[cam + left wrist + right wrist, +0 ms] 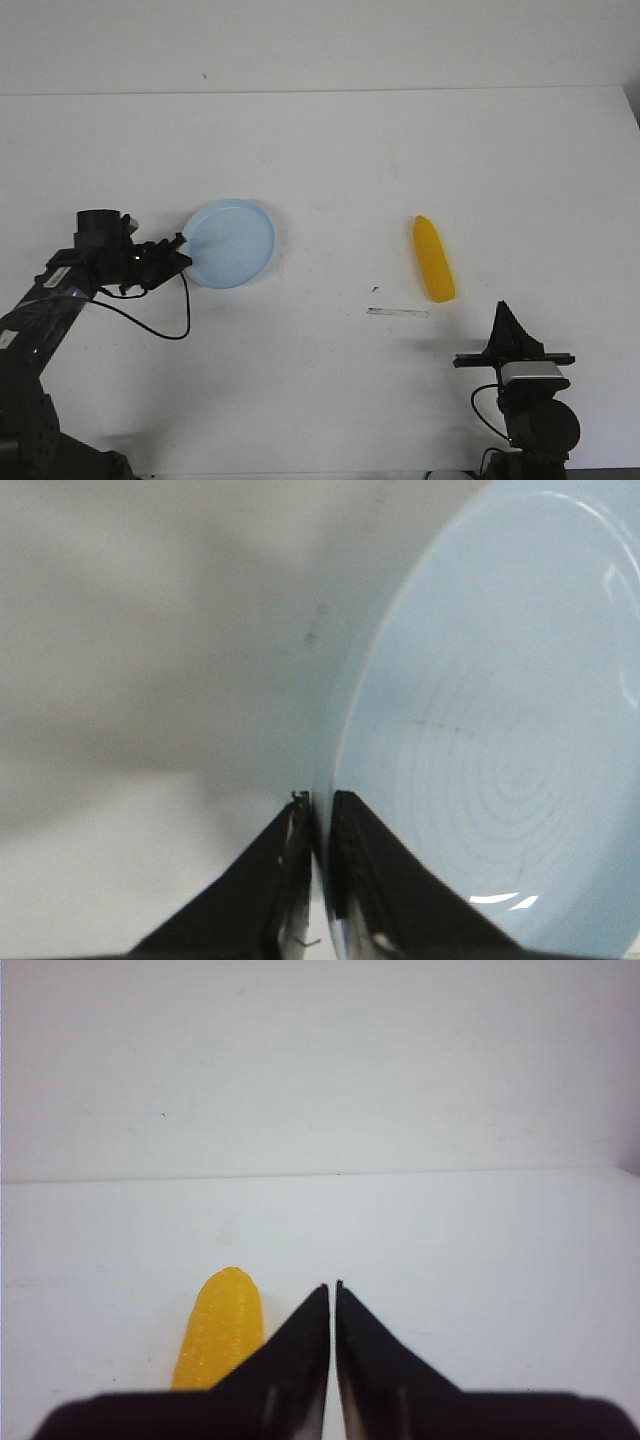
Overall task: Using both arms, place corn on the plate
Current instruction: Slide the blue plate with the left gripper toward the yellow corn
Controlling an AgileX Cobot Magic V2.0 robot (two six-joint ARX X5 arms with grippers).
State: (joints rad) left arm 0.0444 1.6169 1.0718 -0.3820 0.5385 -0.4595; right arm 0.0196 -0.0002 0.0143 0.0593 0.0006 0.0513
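Observation:
The pale blue plate point(233, 241) lies left of centre on the white table. My left gripper point(182, 250) is shut on its left rim; in the left wrist view the black fingers point(280, 870) pinch the rim of the plate point(500, 730) between them. The yellow corn point(433, 258) lies on the table right of centre, its pointed end away from me. My right gripper point(503, 318) is shut and empty, near the table's front, a little right of and nearer than the corn. The corn point(222, 1325) shows beside the closed right gripper point(332, 1286) in the right wrist view.
A short pale strip point(397, 313) and a small dark mark point(375, 290) lie on the table between plate and corn. A black cable point(160, 325) loops from the left arm onto the table. The table's far edge point(320, 93) meets a white wall.

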